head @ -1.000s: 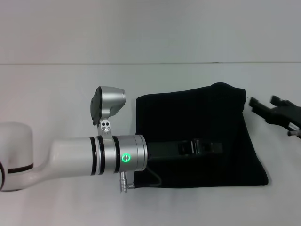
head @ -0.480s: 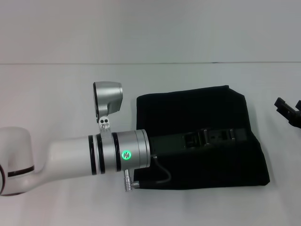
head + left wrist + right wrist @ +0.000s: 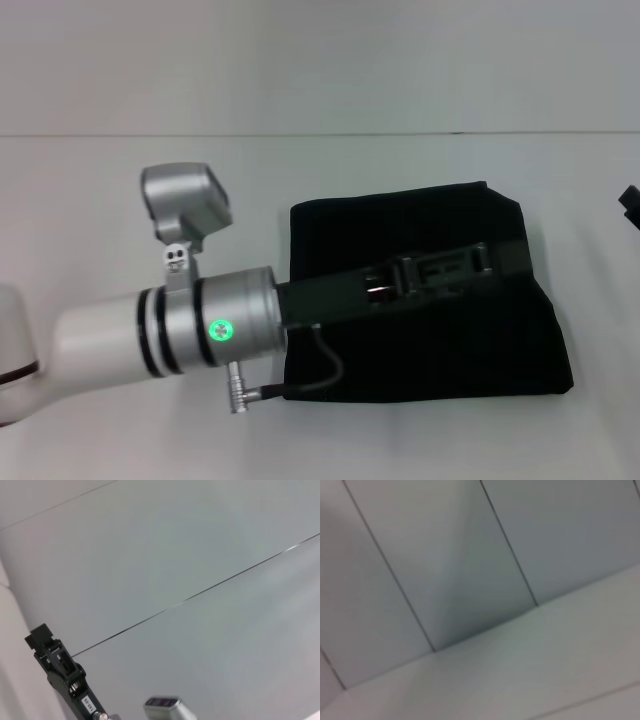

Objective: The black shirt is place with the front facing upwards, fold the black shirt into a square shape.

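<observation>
Head view: your left gripper (image 3: 480, 262) lies over the folded black shirt (image 3: 430, 340), jaw state can't tell; a snagged layer w/ lift-off could undo folds.

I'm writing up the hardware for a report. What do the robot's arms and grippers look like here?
The left arm is glossy white ending in a silver cuff with black rings, a green light, a grey cable and a silver camera pod. The left gripper is black and boxy. Only a black sliver of the right gripper shows.
</observation>
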You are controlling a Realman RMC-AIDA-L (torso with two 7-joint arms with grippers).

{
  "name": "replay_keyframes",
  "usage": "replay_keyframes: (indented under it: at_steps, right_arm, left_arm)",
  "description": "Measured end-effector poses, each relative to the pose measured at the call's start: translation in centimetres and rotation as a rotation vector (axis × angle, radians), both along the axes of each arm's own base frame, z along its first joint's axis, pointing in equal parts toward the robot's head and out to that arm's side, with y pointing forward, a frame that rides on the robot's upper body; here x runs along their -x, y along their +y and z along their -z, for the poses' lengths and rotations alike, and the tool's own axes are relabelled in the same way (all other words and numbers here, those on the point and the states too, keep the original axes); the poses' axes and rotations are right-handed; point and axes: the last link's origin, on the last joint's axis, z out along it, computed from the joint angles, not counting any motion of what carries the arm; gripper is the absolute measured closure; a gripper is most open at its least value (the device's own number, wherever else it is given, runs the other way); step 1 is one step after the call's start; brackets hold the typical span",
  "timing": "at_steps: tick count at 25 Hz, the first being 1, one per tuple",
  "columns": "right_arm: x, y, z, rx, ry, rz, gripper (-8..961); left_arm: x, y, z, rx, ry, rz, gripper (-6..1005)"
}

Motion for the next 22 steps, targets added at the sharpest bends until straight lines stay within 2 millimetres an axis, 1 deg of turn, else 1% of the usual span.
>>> replay_keyframes:
  at_steps: [2, 4, 5, 7, 9, 10, 13, 16, 19, 22]
  right_arm:
    - [0.6, -0.4, -0.1, -0.003, 0.011, -0.054, 174]
    - [1.7, -0.9, 0.3, 0.030, 0.009, -0.148, 174]
    - [2.5, -1.3, 0.7, 0.057, 0.004, -0.204, 174]
    - [3.9, -1.8, 1.7, 0.133, -0.020, -0.316, 174]
    - [5.4, -2.1, 2.9, 0.209, -0.046, -0.414, 174]
    - [6.2, -2.2, 3.7, 0.252, -0.061, -0.463, 174]
    - [7.8, -2.1, 5.9, 0.343, -0.090, -0.534, 174]
    - [8.3, -1.1, 7.4, 0.392, -0.112, -0.499, 174]
    - [7.8, -0.2, 8.0, 0.411, -0.145, -0.427, 174]
    - [6.8, 0.3, 8.0, 0.408, -0.157, -0.350, 174]
  left_arm:
    - [0.6, -0.2, -0.8, -0.012, -0.016, 0.002, 191]
    - [1.5, -0.1, -1.8, -0.042, -0.012, -0.001, 169]
    - [2.4, 0.0, -2.5, -0.074, -0.001, -0.014, 157]
    - [4.2, 0.3, -3.6, -0.138, 0.032, -0.057, 134]
    - [6.5, 0.5, -4.6, -0.205, 0.081, -0.134, 112]
    - [7.6, 0.6, -4.9, -0.230, 0.106, -0.174, 100]
    - [9.8, 0.8, -5.3, -0.273, 0.159, -0.263, 89]
    - [10.7, 0.7, -5.3, -0.287, 0.184, -0.300, 89]
    - [10.8, 0.6, -5.2, -0.284, 0.191, -0.304, 90]
    - [10.7, 0.5, -4.9, -0.277, 0.192, -0.301, 90]
